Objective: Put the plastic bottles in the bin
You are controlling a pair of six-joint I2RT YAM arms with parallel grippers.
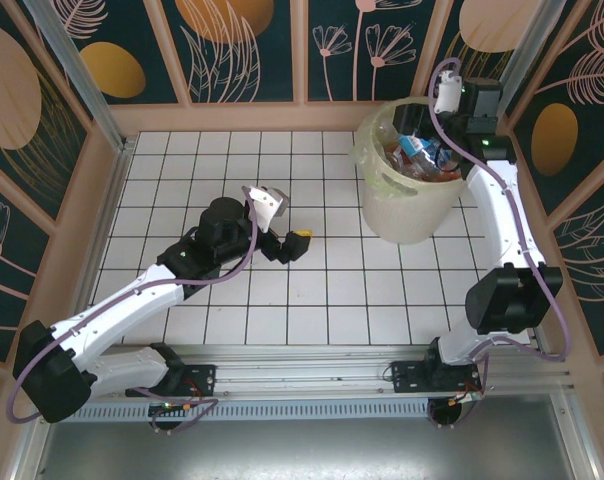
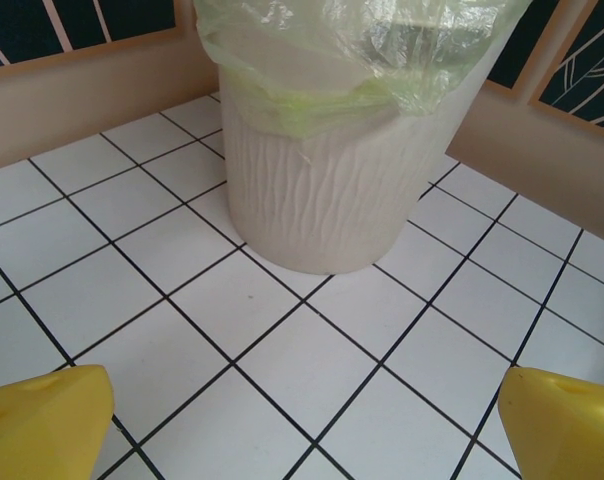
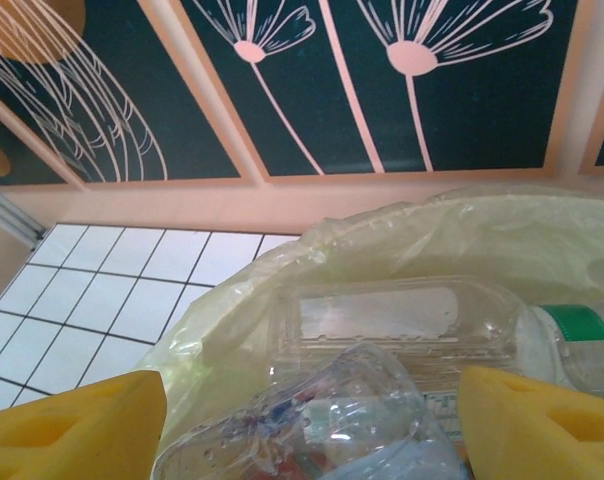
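The bin, a pale cream bucket with a clear bag liner, stands at the back right of the tiled table. Several plastic bottles lie piled inside it. In the right wrist view a crumpled clear bottle lies on top of the pile, with a flattened clear one and a green-labelled one behind it. My right gripper hangs over the bin with its yellow fingers apart on either side of the crumpled bottle. My left gripper is open over bare tiles, facing the bin.
The white tiled table is ringed by a low tan wall with dark patterned panels above. The right arm rises along the right side, next to the bin. The left arm lies diagonally across the near left tiles.
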